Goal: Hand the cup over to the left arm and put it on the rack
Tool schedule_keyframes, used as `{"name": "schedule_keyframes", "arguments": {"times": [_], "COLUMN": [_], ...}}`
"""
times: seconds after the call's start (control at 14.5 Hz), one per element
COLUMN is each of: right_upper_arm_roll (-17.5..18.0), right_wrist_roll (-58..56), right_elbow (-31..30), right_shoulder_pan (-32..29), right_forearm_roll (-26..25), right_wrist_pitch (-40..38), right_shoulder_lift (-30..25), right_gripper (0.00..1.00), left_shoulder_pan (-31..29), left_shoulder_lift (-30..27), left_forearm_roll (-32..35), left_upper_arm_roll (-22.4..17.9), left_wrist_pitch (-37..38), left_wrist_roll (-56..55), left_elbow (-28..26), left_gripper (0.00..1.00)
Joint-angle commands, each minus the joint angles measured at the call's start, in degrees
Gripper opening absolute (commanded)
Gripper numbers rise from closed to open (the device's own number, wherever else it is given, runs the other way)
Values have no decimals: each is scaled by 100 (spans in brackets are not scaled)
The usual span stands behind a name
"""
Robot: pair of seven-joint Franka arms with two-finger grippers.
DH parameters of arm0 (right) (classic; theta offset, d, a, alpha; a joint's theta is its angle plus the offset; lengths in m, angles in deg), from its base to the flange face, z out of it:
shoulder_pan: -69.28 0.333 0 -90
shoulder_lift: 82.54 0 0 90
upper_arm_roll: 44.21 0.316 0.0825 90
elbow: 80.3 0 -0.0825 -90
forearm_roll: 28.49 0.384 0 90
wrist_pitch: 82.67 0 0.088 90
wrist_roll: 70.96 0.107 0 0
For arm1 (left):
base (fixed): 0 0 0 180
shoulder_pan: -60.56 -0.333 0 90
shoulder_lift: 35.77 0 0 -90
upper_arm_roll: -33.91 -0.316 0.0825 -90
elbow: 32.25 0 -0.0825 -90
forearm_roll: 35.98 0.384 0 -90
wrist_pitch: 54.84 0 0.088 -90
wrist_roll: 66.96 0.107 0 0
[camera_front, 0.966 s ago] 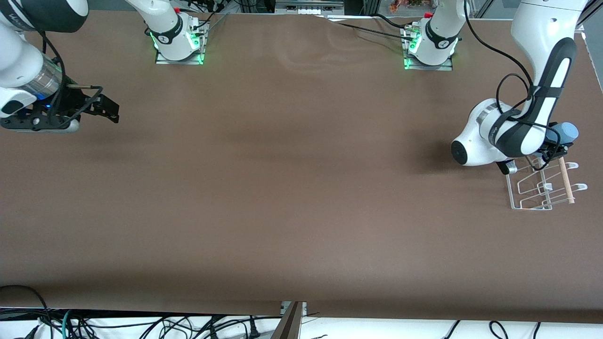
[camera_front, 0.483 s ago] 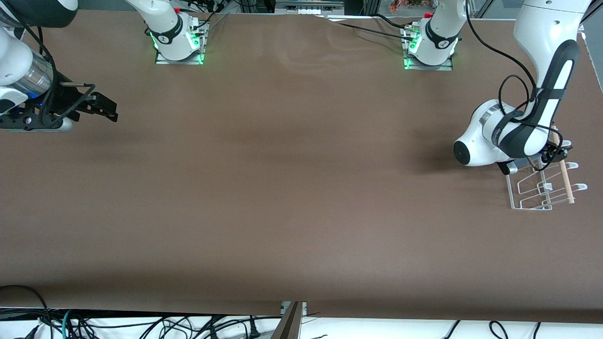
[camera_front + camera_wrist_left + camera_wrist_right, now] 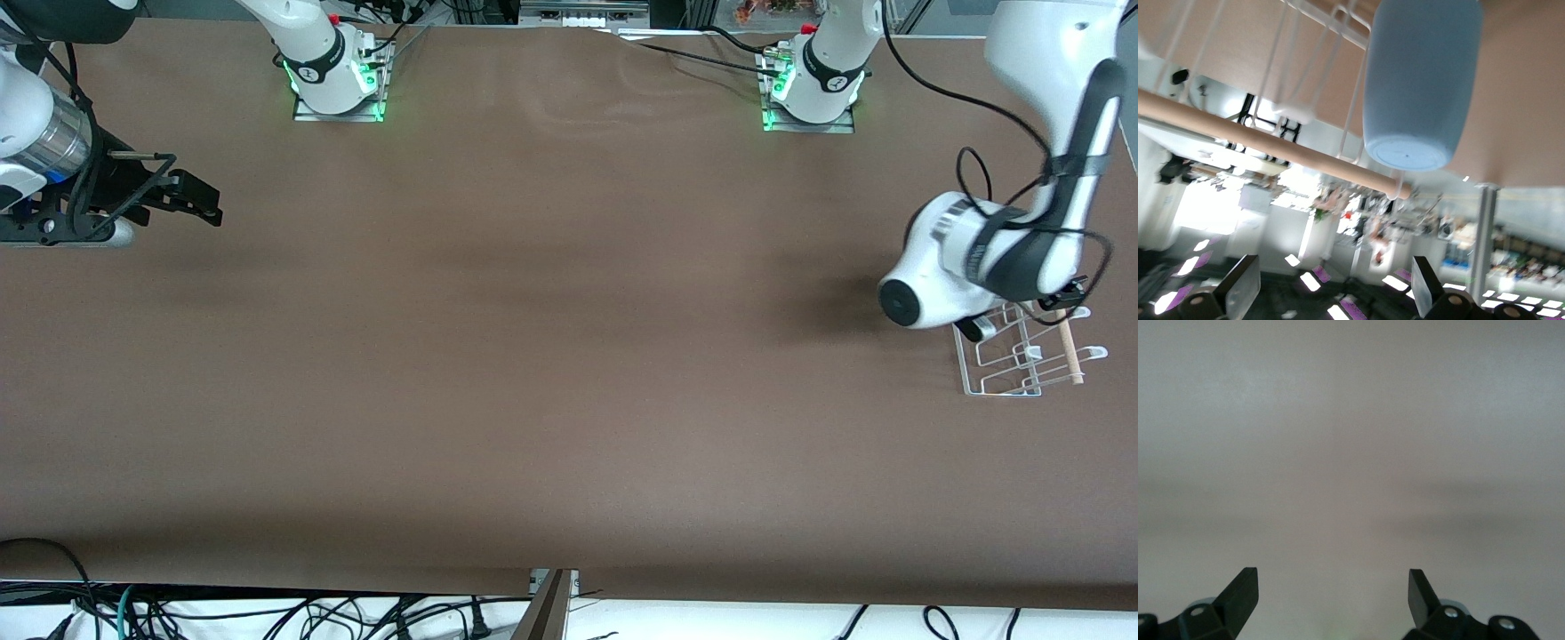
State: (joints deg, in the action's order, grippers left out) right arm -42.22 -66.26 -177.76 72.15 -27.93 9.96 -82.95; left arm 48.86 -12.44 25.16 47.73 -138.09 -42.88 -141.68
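The light-blue cup [image 3: 1418, 87] rests on the white wire rack [image 3: 1346, 100], next to the rack's wooden dowel [image 3: 1271, 143]. My left gripper [image 3: 1335, 283] is open and empty, drawn back a little from the cup with a clear gap to it. In the front view the left arm's wrist [image 3: 969, 258] hangs over the rack [image 3: 1022, 360] and hides the cup and most of the gripper. My right gripper [image 3: 200, 203] is open and empty above the bare table at the right arm's end; it shows in the right wrist view [image 3: 1333, 587] too.
The rack stands close to the table edge at the left arm's end. The two arm bases [image 3: 338, 76] [image 3: 813, 84] stand along the table edge farthest from the front camera. A brown cloth [image 3: 569, 356] covers the table.
One second ago the left gripper held the cup up beside the rack. It lowered the cup onto the rack, let go and drew back. The right arm shifted slightly toward its table end.
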Motion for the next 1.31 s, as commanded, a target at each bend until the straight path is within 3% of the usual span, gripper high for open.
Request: {"name": "schedule_keyframes", "arguments": {"times": [0.0,0.34,0.62,0.76,0.9,1.03,1.24], "right_upper_arm_roll": [3,47,47,47,47,56,56], "right_wrist_roll": [-13,-13,-22,-22,-22,48,57], "right_elbow": [200,271,419,552,596,623,623], "right_shoulder_pan": [13,21,39,152,188,197,197], "right_forearm_roll": [76,76,76,67,67,67,67], "right_wrist_pitch": [-184,-272,-211,-202,-193,-193,-202], "right_shoulder_lift": [6,24,59,103,120,138,138], "right_gripper": [99,99,99,99,99,99,99], "left_shoulder_pan": [-87,-35,27,325,816,959,1178], "left_shoulder_lift": [-100,-100,-126,-528,-1256,-1873,-2262], "left_forearm_roll": [-1232,-3280,-4547,-4855,-5224,-6302,-6377], "left_upper_arm_roll": [68,112,95,-141,-659,-1081,-1127], "left_wrist_pitch": [264,1011,925,313,-216,-856,-1562], "left_wrist_roll": [150,141,97,62,-199,-1373,-1766], "left_elbow": [920,2643,3672,3613,2879,2035,1303], "left_gripper": [100,100,100,100,100,100,100]}}
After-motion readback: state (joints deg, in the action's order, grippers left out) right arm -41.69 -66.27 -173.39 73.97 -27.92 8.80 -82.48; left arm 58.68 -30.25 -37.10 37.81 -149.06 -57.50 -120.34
